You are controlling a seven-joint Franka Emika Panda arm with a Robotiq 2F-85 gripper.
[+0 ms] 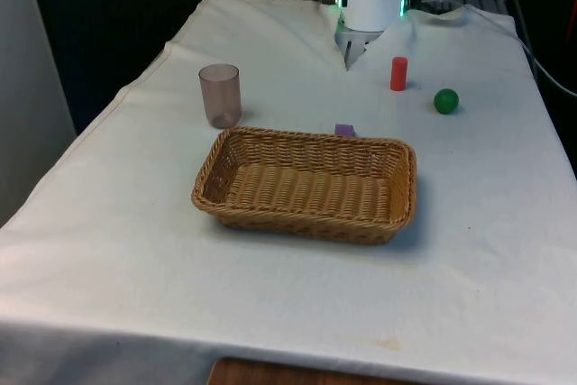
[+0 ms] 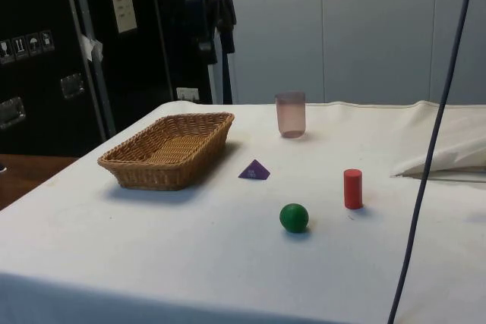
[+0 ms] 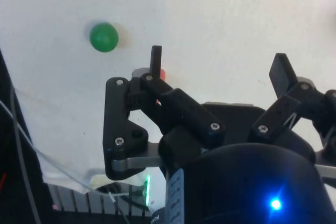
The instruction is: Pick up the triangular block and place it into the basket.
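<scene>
While my end effector (image 3: 218,66) hangs spread wide with nothing in it, over the bench (image 1: 135,250) near the red cylinder (image 1: 398,74), I see the purple block (image 2: 254,170) lying just beside the basket (image 2: 168,149), green ball (image 2: 294,218) well apart.

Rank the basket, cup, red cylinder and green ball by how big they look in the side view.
Largest to smallest:
1. basket
2. cup
3. red cylinder
4. green ball

The cylinder and ball look close in size, and both sit nearer the camera than the cup, so those ranks are less sure.
</scene>
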